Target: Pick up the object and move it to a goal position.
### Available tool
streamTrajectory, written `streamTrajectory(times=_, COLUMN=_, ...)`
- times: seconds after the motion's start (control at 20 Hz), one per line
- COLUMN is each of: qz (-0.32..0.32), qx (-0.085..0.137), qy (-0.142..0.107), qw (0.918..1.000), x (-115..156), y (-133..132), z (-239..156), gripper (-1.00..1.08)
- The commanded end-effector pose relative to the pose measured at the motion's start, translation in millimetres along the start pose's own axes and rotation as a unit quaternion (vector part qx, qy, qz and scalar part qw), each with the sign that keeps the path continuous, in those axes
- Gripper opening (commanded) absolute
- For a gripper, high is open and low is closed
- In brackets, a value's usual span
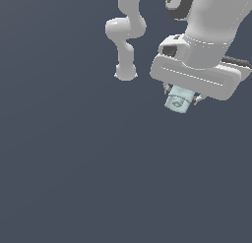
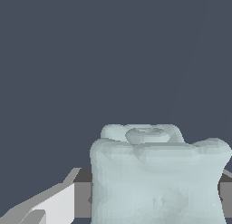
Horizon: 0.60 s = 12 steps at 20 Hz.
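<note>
The object (image 1: 178, 101) is a small pale blue-green block with a ring mark on its visible face. It hangs just below the white hand of the arm at the exterior view's upper right. My gripper (image 1: 181, 98) is shut on it, with dark fingertips showing on either side of the block. In the wrist view the object (image 2: 158, 177) fills the lower half of the picture, and a grey finger pad (image 2: 83, 198) presses against its side. My gripper's fingers show on both sides of the block there.
The arm's base and lower links (image 1: 125, 45) stand at the back, in the upper middle of the exterior view. A plain dark grey-blue floor (image 1: 88, 163) spreads below and around.
</note>
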<state>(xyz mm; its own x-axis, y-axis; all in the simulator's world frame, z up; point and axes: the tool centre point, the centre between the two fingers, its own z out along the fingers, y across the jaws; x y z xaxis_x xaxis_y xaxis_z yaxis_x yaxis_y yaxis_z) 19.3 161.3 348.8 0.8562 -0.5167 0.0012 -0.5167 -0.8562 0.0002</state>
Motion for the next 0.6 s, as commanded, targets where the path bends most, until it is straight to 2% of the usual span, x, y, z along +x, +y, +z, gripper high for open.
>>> streamTrajectory(times=0.0, qz=0.000, qx=0.000, qy=0.000, qw=1.0000, x=-9.2, y=-7.7, z=-26.5, gripper=-1.00)
streamTrajectory(times=0.55, qz=0.000, qx=0.000, qy=0.000, qw=1.0000, x=-37.4, y=-37.1, z=-115.9, gripper=-1.00)
